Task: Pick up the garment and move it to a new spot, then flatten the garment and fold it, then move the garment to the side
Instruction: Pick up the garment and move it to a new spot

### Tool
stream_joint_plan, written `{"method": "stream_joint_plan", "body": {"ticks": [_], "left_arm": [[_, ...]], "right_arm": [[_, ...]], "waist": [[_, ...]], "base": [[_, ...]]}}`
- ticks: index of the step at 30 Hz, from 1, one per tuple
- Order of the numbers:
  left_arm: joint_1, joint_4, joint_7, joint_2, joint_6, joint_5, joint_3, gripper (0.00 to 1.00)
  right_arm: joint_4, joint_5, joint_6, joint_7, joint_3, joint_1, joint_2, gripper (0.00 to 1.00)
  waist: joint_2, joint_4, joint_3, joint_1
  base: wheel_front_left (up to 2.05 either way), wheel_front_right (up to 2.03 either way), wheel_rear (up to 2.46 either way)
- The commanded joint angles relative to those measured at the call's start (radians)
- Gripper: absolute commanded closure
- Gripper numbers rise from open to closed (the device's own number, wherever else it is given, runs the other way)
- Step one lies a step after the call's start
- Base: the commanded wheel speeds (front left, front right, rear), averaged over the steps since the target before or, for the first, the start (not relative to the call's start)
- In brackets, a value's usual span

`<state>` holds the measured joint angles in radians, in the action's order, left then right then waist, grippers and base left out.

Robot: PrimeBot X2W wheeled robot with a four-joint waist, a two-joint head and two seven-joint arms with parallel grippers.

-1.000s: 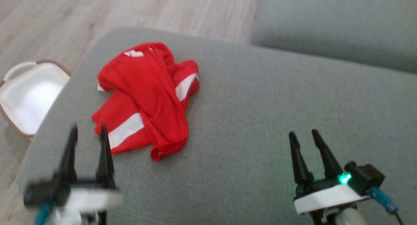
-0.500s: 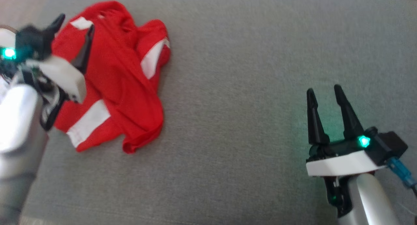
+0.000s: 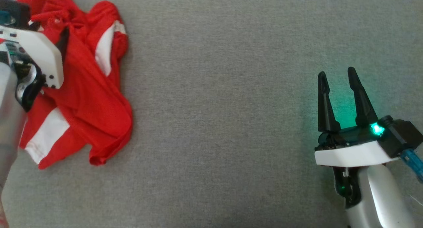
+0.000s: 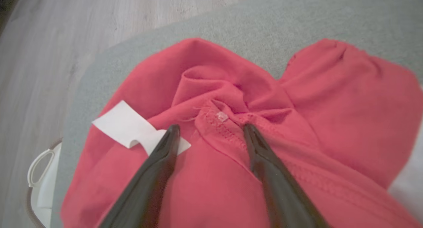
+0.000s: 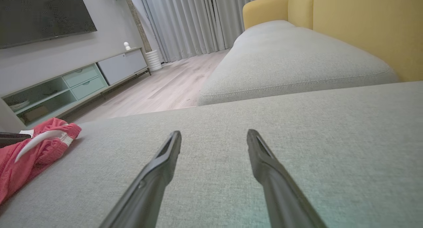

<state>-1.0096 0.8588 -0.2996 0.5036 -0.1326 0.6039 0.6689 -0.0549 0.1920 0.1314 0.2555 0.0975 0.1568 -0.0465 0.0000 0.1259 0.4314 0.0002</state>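
While the garment [image 3: 89,99] lies crumpled at the left of the cushion [image 3: 224,122] in the head view, the right gripper [image 3: 336,72] stands wide, well apart. In the left wrist view, the left gripper [image 4: 211,127] hangs wide over a stitched fold, gripping nothing. The right wrist view offers open cushion; all 3 steps look undone.

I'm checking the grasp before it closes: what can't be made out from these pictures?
Head view: the garment runs off the top and left edges, and the left wrist housing covers part of it.
Left wrist view: whether the open left gripper touches the cloth; there is no side angle.
Right wrist view: the garment is cut by the left edge.
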Motion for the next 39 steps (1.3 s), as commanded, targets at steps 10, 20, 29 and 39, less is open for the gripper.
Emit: {"method": "stream_joint_plan", "body": {"ticks": [10,20,29,39], "left_arm": [[-0.101,0.065,0.175,0.055,0.002,0.086,0.007,1.0],[-0.22,-0.012,0.463,0.081,0.002,0.091,-0.016,1.0],[-0.263,-0.127,0.522,0.075,0.01,0.088,-0.034,1.0],[-0.202,-0.331,0.406,0.024,0.045,0.137,-0.004,1.0]], "right_arm": [[0.026,0.004,-0.001,0.006,0.019,0.017,-0.004,0.0],[-0.006,0.051,-0.001,0.006,0.028,-0.013,-0.004,0.0],[-0.021,0.093,-0.001,0.006,0.044,-0.041,-0.004,0.0],[-0.012,0.139,-0.001,0.006,0.057,-0.036,-0.004,0.0]], "waist": [[0.0,-0.002,-0.029,-0.0002],[0.0,0.013,-0.158,-0.0002],[0.0,0.001,-0.25,-0.0002],[0.0,-0.094,-0.297,-0.0002]], "base": [[0.0,0.0,0.0],[0.0,0.0,0.0],[0.0,0.0,0.0],[0.0,0.0,0.0]]}}
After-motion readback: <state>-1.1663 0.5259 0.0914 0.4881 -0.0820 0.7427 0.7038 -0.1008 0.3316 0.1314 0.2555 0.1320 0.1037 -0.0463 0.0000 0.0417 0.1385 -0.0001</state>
